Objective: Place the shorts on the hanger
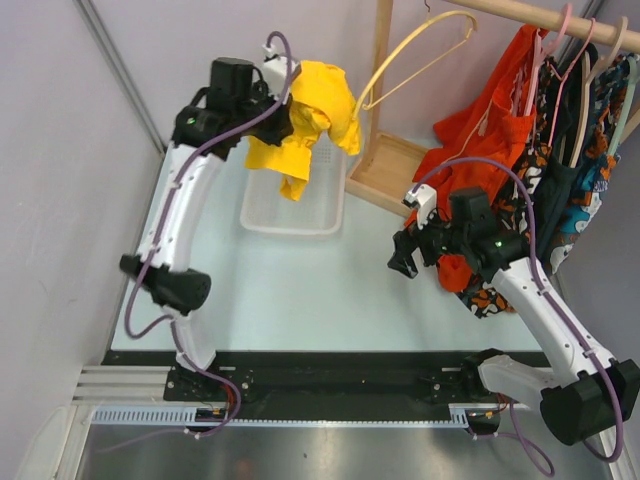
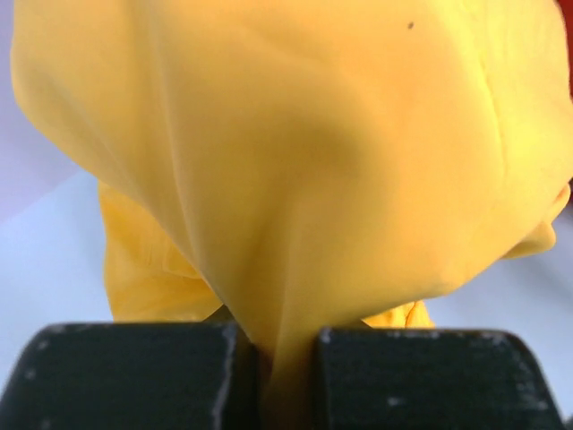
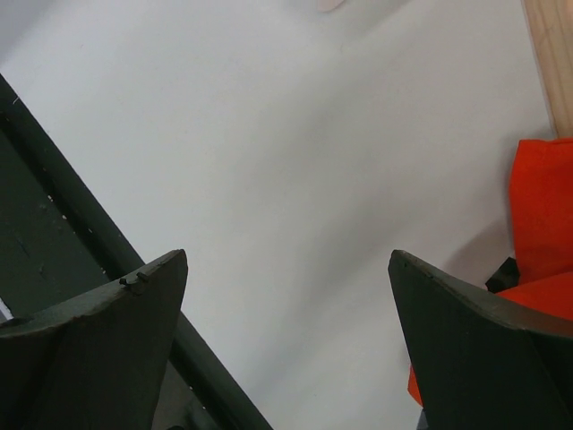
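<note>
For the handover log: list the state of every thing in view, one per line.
shorts: bunched, held aloft
left pincer: shut on the shorts
right pincer: open, empty
hanger: on the rail, bare
basket: upright, below the shorts
orange garment: hanging from the rail

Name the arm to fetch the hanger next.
Right, probably. The right jaws stand open and empty, free for the thin pale yellow curved hanger; the left jaws grip the bright yellow fabric shorts.

Pale table [image 1: 300,290]; a translucent white basket [image 1: 268,216] and a wooden rack base [image 1: 385,172] stand on it.
</note>
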You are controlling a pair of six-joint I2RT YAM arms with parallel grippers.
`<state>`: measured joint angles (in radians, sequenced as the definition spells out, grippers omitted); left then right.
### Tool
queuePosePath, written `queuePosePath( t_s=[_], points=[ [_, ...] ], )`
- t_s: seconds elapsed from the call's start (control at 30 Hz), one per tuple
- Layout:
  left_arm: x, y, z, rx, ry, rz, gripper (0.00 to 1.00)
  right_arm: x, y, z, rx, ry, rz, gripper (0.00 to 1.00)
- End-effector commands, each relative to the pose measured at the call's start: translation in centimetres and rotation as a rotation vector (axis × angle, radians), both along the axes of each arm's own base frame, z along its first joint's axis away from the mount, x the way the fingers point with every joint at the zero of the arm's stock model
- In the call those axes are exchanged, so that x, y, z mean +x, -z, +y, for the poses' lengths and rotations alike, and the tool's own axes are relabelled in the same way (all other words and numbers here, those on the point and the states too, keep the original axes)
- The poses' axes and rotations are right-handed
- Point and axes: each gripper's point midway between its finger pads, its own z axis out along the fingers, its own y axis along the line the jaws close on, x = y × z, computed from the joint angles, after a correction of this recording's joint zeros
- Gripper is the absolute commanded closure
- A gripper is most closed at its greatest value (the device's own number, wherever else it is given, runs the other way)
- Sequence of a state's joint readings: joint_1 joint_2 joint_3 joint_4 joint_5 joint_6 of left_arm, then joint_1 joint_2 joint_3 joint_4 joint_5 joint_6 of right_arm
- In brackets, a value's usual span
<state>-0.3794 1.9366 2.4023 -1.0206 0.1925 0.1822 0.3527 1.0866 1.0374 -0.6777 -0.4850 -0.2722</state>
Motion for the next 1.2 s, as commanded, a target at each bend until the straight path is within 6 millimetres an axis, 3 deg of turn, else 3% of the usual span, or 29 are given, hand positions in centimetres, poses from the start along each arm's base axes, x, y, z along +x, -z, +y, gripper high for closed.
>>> queuePosePath(
  t_s=[0.0, 0.13, 0.17, 0.27, 0.3, 0.33, 0.37, 0.43, 0.47, 0.53, 0.57, 0.7, 0.83, 0.87, 0.93, 0.97, 1.0, 1.03, 1.07, 1.17],
  points=[
    [-8.2, -5.6, -2.0, -0.183, 0.167, 0.012, 1.0, 0.0, -3.5, 0.5, 0.022, -0.043, -0.117, 0.0],
    [-13.5, -7.2, -2.6, -0.289, 0.29, 0.05, 1.0, -0.7, -3.7, 0.4, 0.007, -0.069, -0.119, 0.0],
    [-14.2, -5.6, -2.8, -0.303, 0.281, 0.119, 1.0, -0.9, -3.6, 0.5, 0.002, -0.078, -0.117, 0.0],
    [-17.7, -3.8, -3.0, -0.28, 0.348, 0.182, 1.0, -1.4, -3.2, 0.2, -0.021, -0.09, -0.108, 0.0],
    [-18.3, -1.2, -2.7, -0.247, 0.34, 0.243, 1.0, -1.5, -3.2, 0.1, -0.025, -0.089, -0.107, 0.0],
    [-18.5, -0.6, -1.8, -0.223, 0.283, 0.23, 1.0, -1.5, -3.0, 0.0, -0.028, -0.087, -0.098, 0.0],
    [-19.0, 2.0, -1.6, -0.21, 0.237, 0.305, 1.0, -1.6, -3.0, 0.1, -0.025, -0.09, -0.088, 0.0],
    [-19.8, 4.4, -1.3, -0.222, 0.171, 0.388, 1.0, -1.9, -2.8, 0.4, -0.013, -0.101, -0.061, 0.0],
    [-21.3, 7.0, -1.0, -0.236, 0.136, 0.487, 1.0, -2.1, -2.7, 0.5, -0.012, -0.106, -0.05, 0.0],
    [-23.0, 9.6, -0.9, -0.265, 0.096, 0.591, 0.98, -2.3, -2.2, 0.6, -0.022, -0.116, -0.03, 0.0],
    [-24.3, 11.9, -0.8, -0.293, 0.072, 0.651, 0.96, -2.4, -2.0, 0.6, -0.026, -0.118, -0.023, 0.0],
    [-26.0, 15.8, -1.8, -0.413, 0.033, 0.783, 0.95, -2.7, -1.3, 1.1, -0.026, -0.147, 0.008, 0.0],
    [-25.1, 17.8, -4.3, -0.54, -0.03, 0.975, 0.94, -2.7, -0.3, 1.7, -0.042, -0.174, 0.038, 0.0],
    [-24.0, 17.1, -5.2, -0.588, -0.047, 0.993, 0.89, -2.6, 0.0, 1.8, -0.051, -0.175, 0.046, 0.0],
    [-22.3, 18.2, -6.2, -0.615, -0.104, 1.053, 0.82, -2.3, 0.3, 1.9, -0.065, -0.178, 0.04, 0.0],
    [-21.0, 17.4, -6.9, -0.651, -0.12, 1.049, 0.75, -2.2, 0.4, 2.0, -0.066, -0.18, 0.039, 0.0],
    [-20.1, 17.7, -7.0, -0.653, -0.147, 1.046, 0.55, -2.0, 0.4, 2.1, -0.07, -0.179, 0.033, 0.0],
    [-19.5, 18.3, -7.2, -0.645, -0.173, 1.06, 0.22, -1.9, 0.5, 2.0, -0.075, -0.174, 0.03, 0.0],
    [-18.8, 17.9, -7.5, -0.646, -0.157, 1.04, 0.04, -1.8, 0.6, 2.0, -0.08, -0.174, 0.029, 0.0],
    [-18.3, 17.5, -7.3, -0.596, -0.081, 0.943, 0.0, -1.5, 0.9, 1.7, -0.103, -0.165, 0.021, 0.0]
  ],
)
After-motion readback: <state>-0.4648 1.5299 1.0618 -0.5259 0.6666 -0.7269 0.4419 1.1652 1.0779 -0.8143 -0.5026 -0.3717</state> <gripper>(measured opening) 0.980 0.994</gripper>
